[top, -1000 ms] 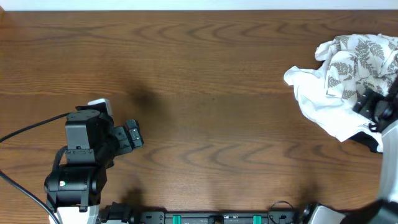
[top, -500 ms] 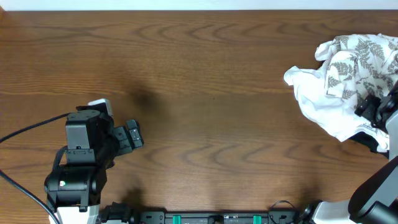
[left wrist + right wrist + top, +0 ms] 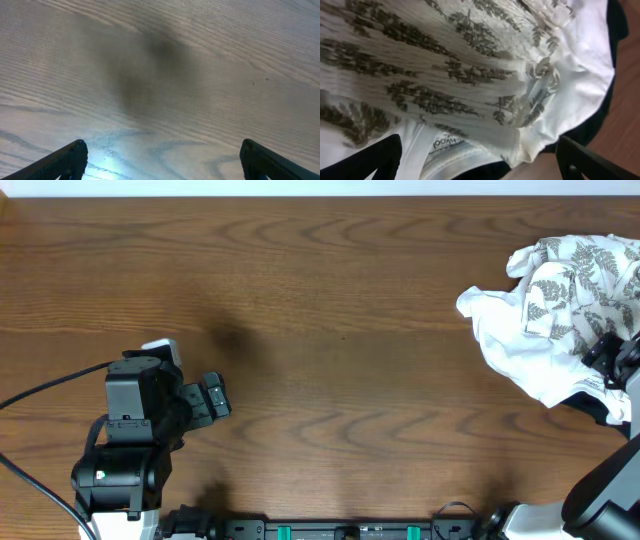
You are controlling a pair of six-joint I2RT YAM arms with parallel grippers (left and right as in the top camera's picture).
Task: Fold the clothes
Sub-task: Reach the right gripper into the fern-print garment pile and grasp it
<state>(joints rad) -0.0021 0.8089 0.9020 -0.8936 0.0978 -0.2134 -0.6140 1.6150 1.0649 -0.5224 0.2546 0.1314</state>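
Observation:
The clothes (image 3: 580, 275), a crumpled white garment printed with grey-green fern leaves, lie heaped at the table's far right edge. In the right wrist view the fern fabric (image 3: 445, 75) fills most of the frame, with a white collar and label just below it. My right gripper (image 3: 617, 360) hangs over the near side of the heap, open, its dark fingers (image 3: 375, 160) wide apart with the collar between them (image 3: 480, 167) and nothing gripped. My left gripper (image 3: 215, 398) rests open at the near left, far from the clothes, over bare wood (image 3: 162, 162).
Plain white cloth juts a little from the heap toward the table's middle. Dark fabric (image 3: 600, 408) (image 3: 602, 95) shows under the pile's near edge. The wooden table (image 3: 330, 330) stretches between both arms. A cable (image 3: 50, 385) runs left from the left arm.
My right gripper has moved lower over the heap, still open. The left arm and the clothes have not moved.

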